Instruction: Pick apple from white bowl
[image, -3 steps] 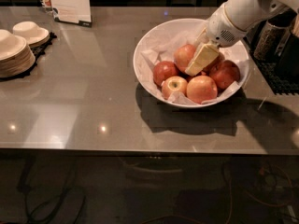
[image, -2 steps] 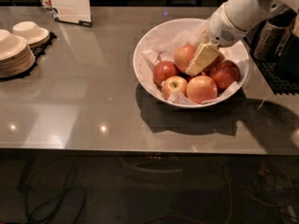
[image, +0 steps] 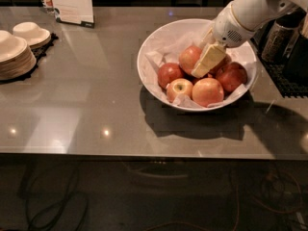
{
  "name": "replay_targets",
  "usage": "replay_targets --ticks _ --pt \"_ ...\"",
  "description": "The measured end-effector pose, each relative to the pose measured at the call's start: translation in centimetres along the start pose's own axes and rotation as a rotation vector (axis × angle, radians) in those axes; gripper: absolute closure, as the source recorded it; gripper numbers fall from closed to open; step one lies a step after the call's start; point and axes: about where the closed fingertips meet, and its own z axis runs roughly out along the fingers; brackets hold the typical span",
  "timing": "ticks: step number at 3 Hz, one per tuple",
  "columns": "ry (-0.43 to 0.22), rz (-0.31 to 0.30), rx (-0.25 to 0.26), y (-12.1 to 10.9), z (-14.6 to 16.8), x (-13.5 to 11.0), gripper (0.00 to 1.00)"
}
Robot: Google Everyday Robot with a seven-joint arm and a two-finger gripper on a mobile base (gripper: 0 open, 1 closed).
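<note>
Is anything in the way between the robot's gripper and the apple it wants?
Nothing visible is. The cream-coloured gripper is down inside the wide glossy white bowl, right up against the side of the big round orange-red apple. The darker red apples crowd beside it, not between.

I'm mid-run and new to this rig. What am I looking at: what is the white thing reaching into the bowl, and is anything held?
One camera looks down on a grey table; where it is mounted is unknown. The white thing is the robot's arm, ending in its gripper, which is down in the white bowl among apples, against the orange-red apple at the back. Whether it holds that apple cannot be told. Stacked cream dishes sit at the left, a sign card at the back.
</note>
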Motion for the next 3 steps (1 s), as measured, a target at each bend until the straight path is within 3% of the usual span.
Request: replay_targets --ticks 3 --pt "-0.02 0.003 0.071 -1.1 -3.2 -1.1 1.0"
